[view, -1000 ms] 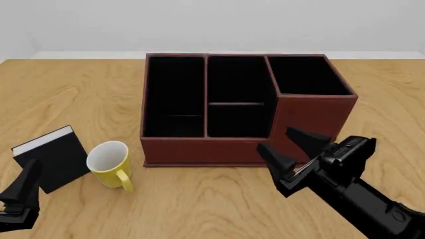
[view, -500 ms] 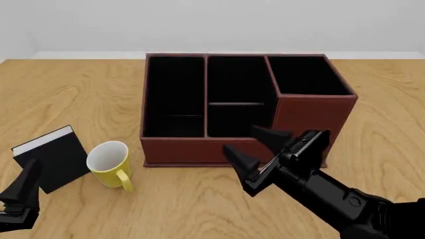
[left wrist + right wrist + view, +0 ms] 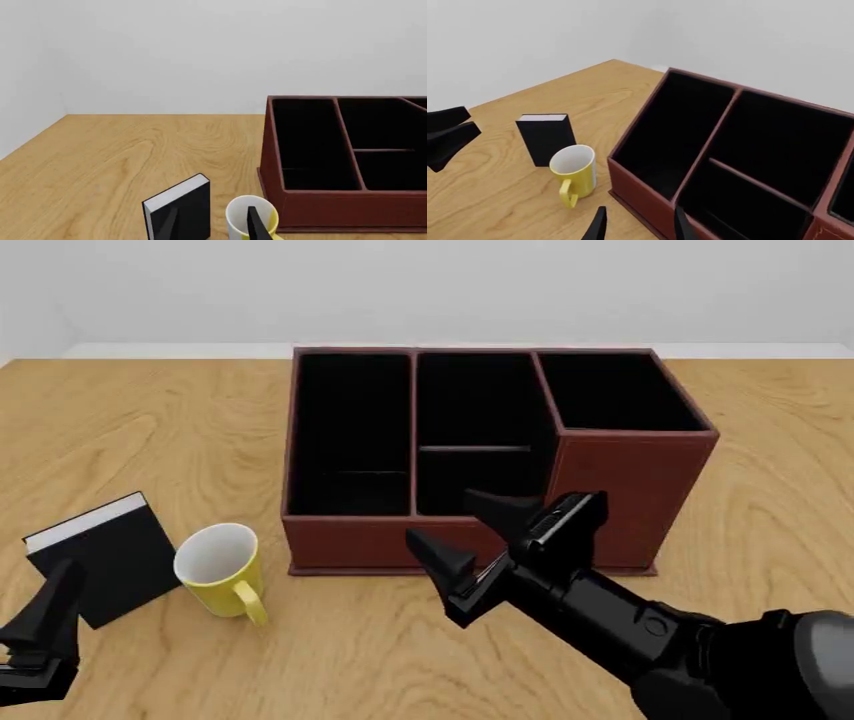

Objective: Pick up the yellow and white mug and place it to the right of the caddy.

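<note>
The yellow and white mug [image 3: 220, 575] stands upright on the table, just left of the front-left corner of the caddy [image 3: 360, 540], its handle turned toward the near edge. My right gripper [image 3: 451, 520] is open and hovers in front of the caddy's front wall, well right of the mug, with nothing between its fingers. My left gripper [image 3: 40, 625] is open at the near left edge, left of the mug. The right wrist view shows the mug [image 3: 577, 172] ahead of the right gripper [image 3: 639, 227] beside the caddy [image 3: 634, 195]. In the left wrist view the mug [image 3: 240, 214] sits behind one of the fingers [image 3: 255, 225].
A black book [image 3: 107, 555] with white page edges stands just left of the mug, close to my left gripper. Bare wooden table [image 3: 747, 520] lies right of the caddy. The book [image 3: 547, 135] and the left gripper [image 3: 447, 135] also show in the right wrist view.
My right gripper has moved left along the caddy's front, from its right corner toward the mug. The left arm, mug and book have not moved.
</note>
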`<state>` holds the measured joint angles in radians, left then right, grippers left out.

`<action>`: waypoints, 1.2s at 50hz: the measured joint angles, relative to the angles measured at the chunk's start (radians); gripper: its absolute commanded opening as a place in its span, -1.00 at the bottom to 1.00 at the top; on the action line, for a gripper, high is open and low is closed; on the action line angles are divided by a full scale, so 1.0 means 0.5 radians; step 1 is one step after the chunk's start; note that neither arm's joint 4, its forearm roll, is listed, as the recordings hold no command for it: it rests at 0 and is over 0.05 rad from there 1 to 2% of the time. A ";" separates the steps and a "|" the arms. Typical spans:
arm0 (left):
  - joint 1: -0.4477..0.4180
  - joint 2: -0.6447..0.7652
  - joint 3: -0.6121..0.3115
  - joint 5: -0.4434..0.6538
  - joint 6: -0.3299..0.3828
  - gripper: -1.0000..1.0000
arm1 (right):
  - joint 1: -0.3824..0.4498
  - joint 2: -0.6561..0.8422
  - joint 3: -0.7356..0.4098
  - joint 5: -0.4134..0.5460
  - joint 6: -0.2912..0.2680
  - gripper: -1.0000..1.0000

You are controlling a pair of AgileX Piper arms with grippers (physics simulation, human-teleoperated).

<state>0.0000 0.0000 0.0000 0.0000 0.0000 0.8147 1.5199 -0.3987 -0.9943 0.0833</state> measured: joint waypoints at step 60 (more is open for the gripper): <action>0.000 0.000 0.000 0.000 0.000 1.00 | 0.216 0.680 -0.634 0.065 -0.002 1.00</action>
<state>0.0000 0.0000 0.0000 0.0000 0.0000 0.9227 1.8598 -0.7154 -0.9616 0.0825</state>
